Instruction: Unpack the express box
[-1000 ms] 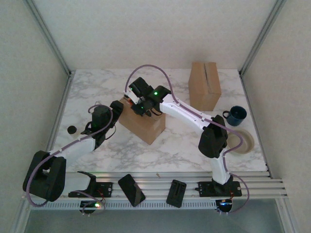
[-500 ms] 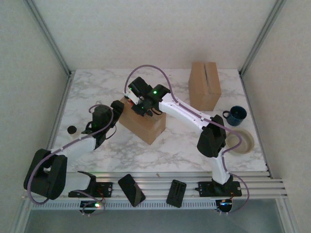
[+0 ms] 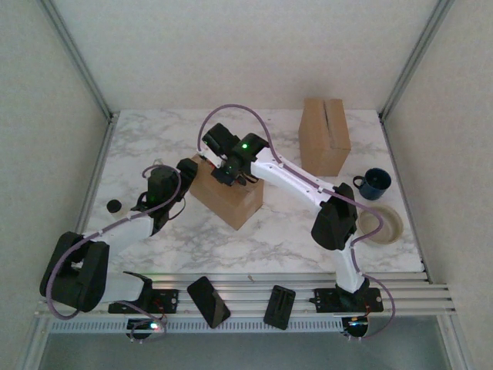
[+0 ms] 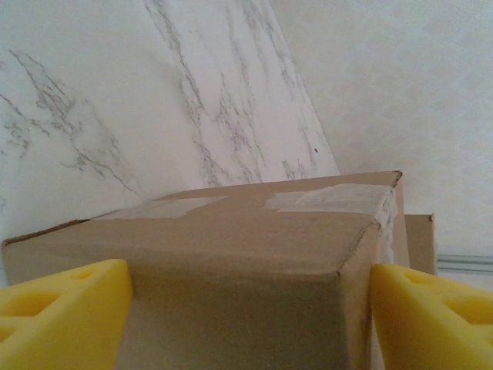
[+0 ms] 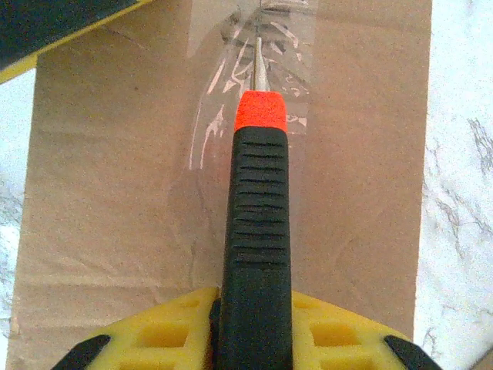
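**Gripping a cutter [image 5: 254, 231] over the taped box [image 5: 108, 177]**

Clamps the black ribbed handle between the yellow pads [image 5: 154, 335] of the right gripper [image 5: 250, 331] at the bottom edge. Points the orange collar [image 5: 260, 112] and thin metal blade [image 5: 258, 65] up the frame, along the crinkled clear tape [image 5: 223, 92] on the brown cardboard top. Takes in marble table [image 5: 458, 154] down the right side and a dark, yellow-edged part [image 5: 54, 27] in the top left corner

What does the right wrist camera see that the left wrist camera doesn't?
Right wrist, not left wrist: a black-and-orange cutter held in the right gripper, with its blade pointing into the tape. Left wrist, not right wrist: the box's upright side corner and a pale wall. Both: the cardboard box, its clear tape and the marble table.
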Motion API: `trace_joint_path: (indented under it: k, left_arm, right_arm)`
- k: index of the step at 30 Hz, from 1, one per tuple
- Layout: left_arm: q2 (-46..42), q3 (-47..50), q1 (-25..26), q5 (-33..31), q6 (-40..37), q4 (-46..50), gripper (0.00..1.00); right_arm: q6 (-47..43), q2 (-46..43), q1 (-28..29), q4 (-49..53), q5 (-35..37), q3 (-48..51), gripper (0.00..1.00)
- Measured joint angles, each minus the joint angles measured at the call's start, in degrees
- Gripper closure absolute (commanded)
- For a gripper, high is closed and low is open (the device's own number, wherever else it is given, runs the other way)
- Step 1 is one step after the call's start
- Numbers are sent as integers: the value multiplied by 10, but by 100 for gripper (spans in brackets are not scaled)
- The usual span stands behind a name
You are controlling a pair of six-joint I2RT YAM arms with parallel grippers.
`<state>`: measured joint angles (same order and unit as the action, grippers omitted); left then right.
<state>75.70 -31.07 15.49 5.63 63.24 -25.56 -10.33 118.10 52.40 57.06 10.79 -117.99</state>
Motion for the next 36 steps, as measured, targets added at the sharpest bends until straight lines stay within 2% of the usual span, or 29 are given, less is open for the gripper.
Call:
trace_joint_path:
  k: [23,36]
  left_arm:
    - [10,0,0,9,0,-15,22]
    - [19,0,0,11,0,-30,22]
  right_arm:
    - [13,-43,6,39,25,52,100]
    - [55,-123,16,82,32,136,100]
